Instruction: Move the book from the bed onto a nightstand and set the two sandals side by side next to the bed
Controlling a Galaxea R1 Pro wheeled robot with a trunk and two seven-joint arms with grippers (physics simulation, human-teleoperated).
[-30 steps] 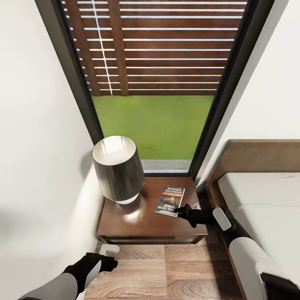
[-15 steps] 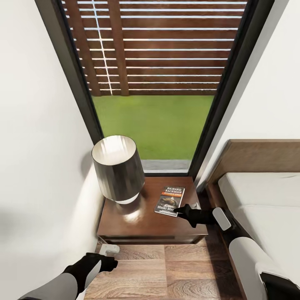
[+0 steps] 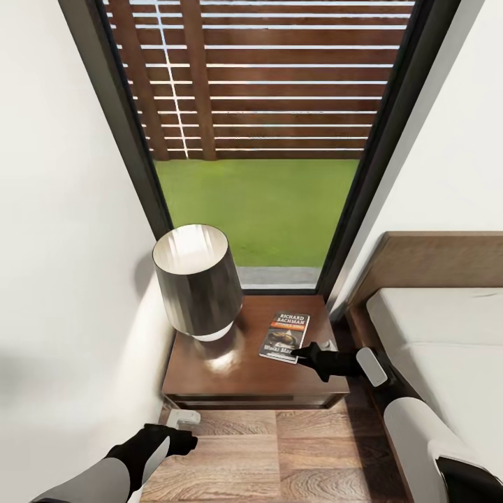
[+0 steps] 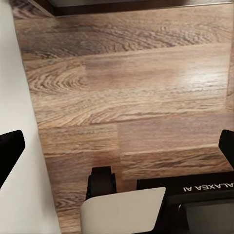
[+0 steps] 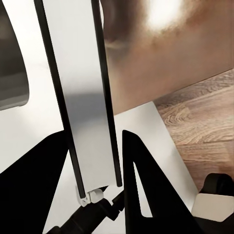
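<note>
**A:** Two arms in the head shot. Where's the book [image 3: 285, 337] at?

**B:** Held by the right gripper above the nightstand [image 3: 230, 374], on the side toward the bed [image 3: 447, 335], cover up, you can read RICHARD BACHMAN. The lamp [image 3: 195, 283] with the dark shade stands on the nightstand, on the wall side, a little apart from the book. Behind them is the tall dark-framed window [image 3: 258, 140], slats and grass outside.

**A:** And the right gripper [image 3: 299, 352]?

**B:** Tips right at the book's near corner, touching it as far as I can see. In the right wrist view the book [image 5: 78, 97] runs edge-on straight between the two black fingers [image 5: 141, 185], so the jaws look clamped on it.

**A:** Left one?

**B:** The left gripper [image 3: 183, 440] is low over the wood floor [image 3: 279, 454], near the white wall, in front of the nightstand's base, with a small white part of its own that I can't make out. The left wrist view has the fingertips [image 4: 10, 151] at opposite edges with planks [image 4: 136, 97] between them: spread wide, holding nothing.
</note>
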